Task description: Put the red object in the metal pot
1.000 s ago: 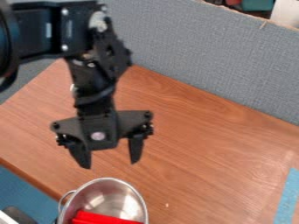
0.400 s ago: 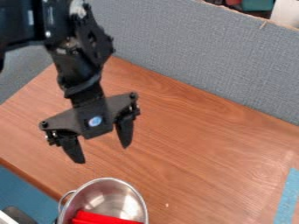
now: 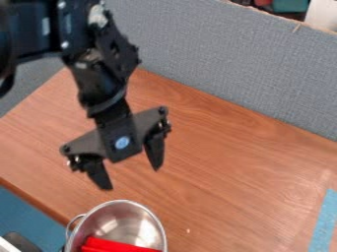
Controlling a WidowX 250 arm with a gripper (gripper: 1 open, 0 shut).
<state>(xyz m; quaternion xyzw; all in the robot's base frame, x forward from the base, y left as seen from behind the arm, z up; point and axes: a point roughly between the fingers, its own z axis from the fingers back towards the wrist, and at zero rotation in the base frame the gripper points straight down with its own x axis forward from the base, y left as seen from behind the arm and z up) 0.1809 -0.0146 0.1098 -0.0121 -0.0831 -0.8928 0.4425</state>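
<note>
Here the gripper (image 3: 128, 159) hangs above the wooden table (image 3: 250, 157), jaws spread wide and empty — the red object (image 3: 99, 242) lies below it, inside the metal pot (image 3: 121, 228) at the picture's bottom edge.

Lab or office test bench: wooden table (image 3: 250, 138), grey partition panel (image 3: 224, 49) behind.

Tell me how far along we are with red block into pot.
Looks done: the red block already lies inside the pot at the bottom edge of the view. In hand: nothing; the gripper hangs open and empty above the table. Left: apparently only pulling the arm clear.
</note>
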